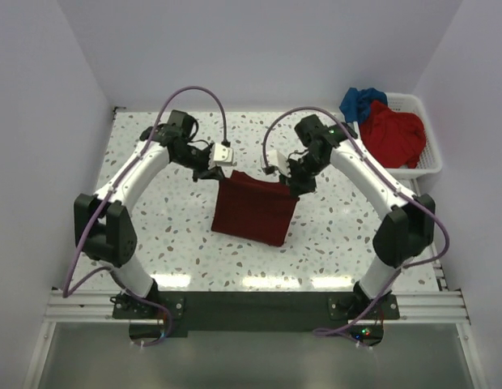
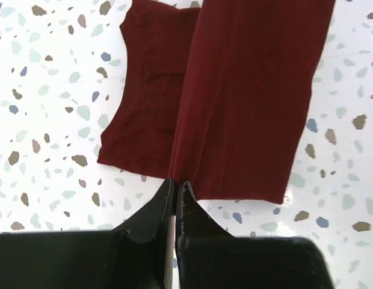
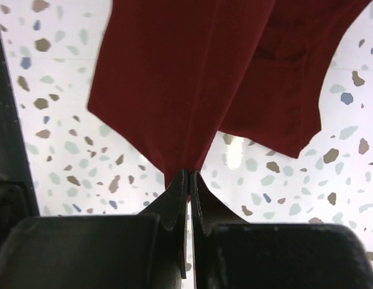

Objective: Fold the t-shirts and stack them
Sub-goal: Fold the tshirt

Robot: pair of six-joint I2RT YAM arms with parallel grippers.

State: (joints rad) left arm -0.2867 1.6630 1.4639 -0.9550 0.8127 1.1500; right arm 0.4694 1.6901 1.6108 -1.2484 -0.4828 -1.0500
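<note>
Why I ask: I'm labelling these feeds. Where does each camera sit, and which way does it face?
Top external: above, behind the bases, facing down on the table; left arm, right arm show.
Left wrist: on that wrist, facing down past the left claw, shut on the maroon t-shirt.
Right wrist: likewise, right claw pinching it too.
Shared: all see the shirt.

Right gripper (image 3: 189,176) is pinched tight on a corner of the maroon shirt (image 3: 192,78), cloth fanning out away from the fingertips. A second layer hangs off to the right, over the speckled table (image 3: 66,150).
</note>
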